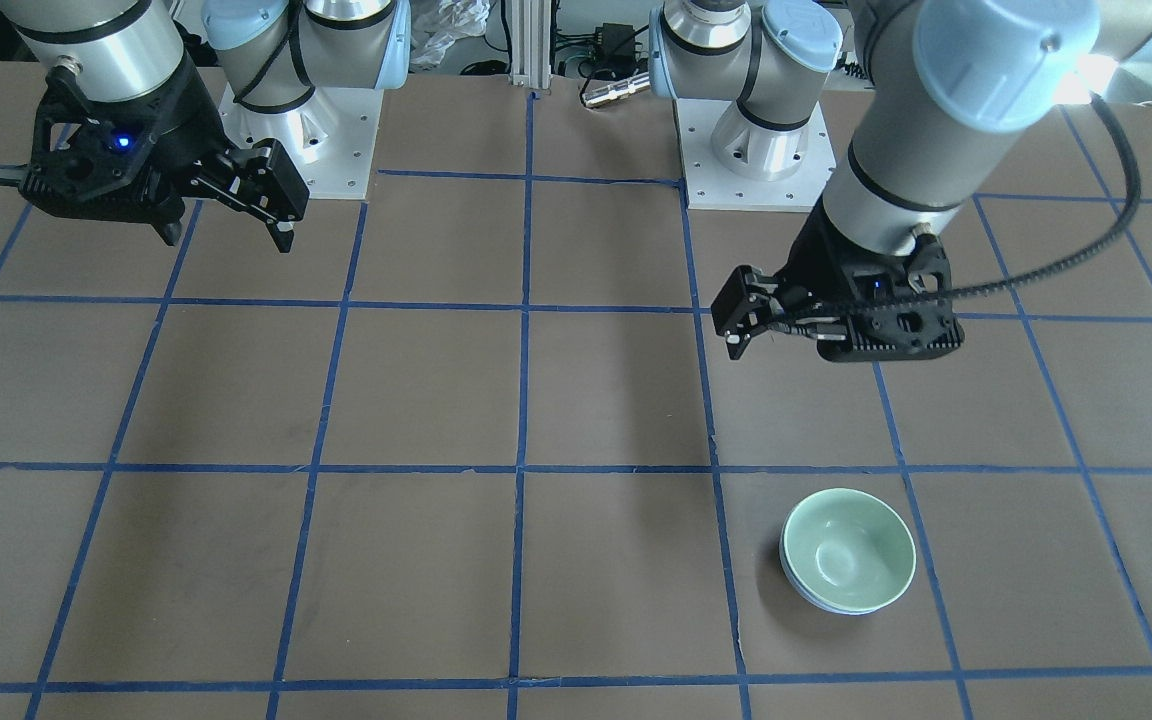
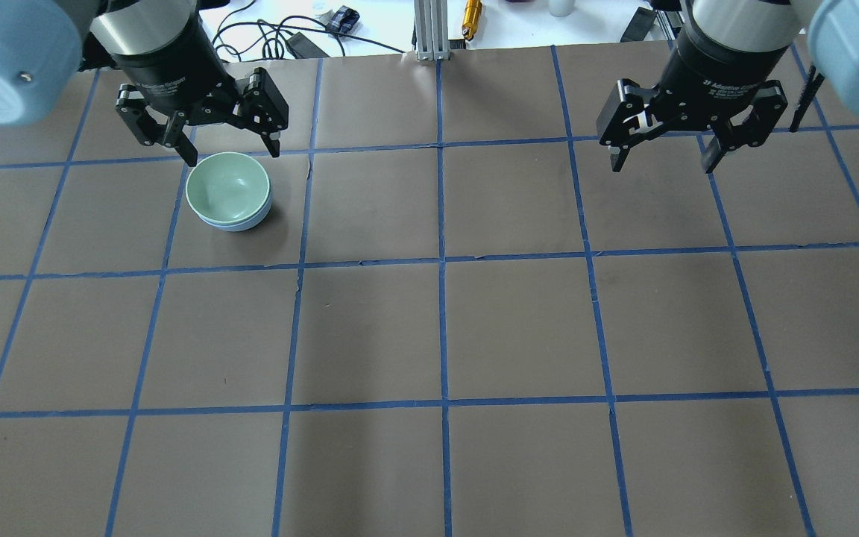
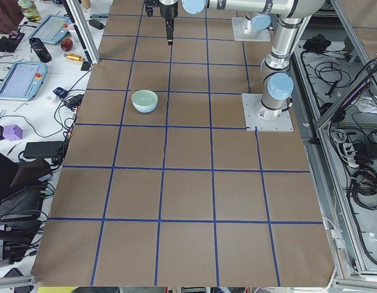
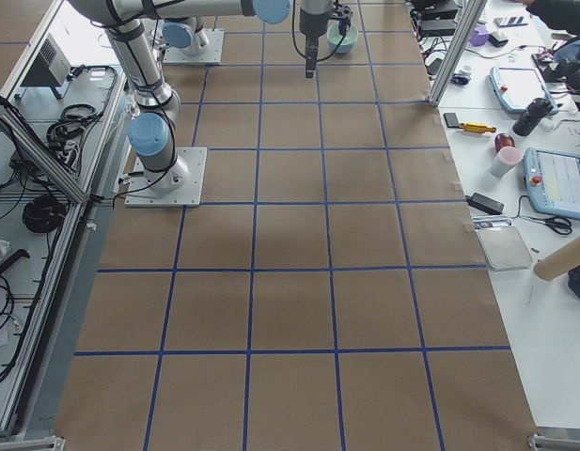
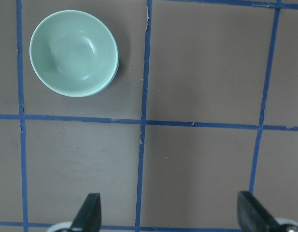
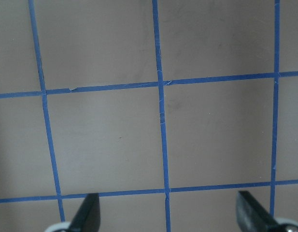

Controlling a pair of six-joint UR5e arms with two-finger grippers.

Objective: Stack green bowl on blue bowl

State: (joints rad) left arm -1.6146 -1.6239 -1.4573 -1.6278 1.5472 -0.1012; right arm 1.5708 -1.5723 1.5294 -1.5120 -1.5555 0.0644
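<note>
The left gripper [image 2: 233, 148] hangs raised above the table [image 2: 519, 328]. Its two fingers are spread wide, with nothing between them and nothing touching them. In its wrist view only bare brown surface crossed by blue tape lines lies between the two fingertips.

Below this gripper and off to one side, out past one fingertip rather than under the gap, sits the green bowl [image 2: 228, 186]. It stands upright, mouth up, nested inside the blue bowl [image 2: 237, 226], which shows only as a thin pale-blue crescent under the green rim. The pair rests on the table, and the rims look level and closely matched. Both bowls are round, so there is no long axis to line up with.

Judged from how the bowls lie, the stack is already made. What remains for this arm is likely to draw back, already high clear of the green rim.

Well apart, across the table from the bowls, the right gripper [image 2: 661, 160] also hangs above the surface. Its fingers are parted and empty, and its wrist view shows only taped table. The left arm is by far the nearer to the stack.
</note>
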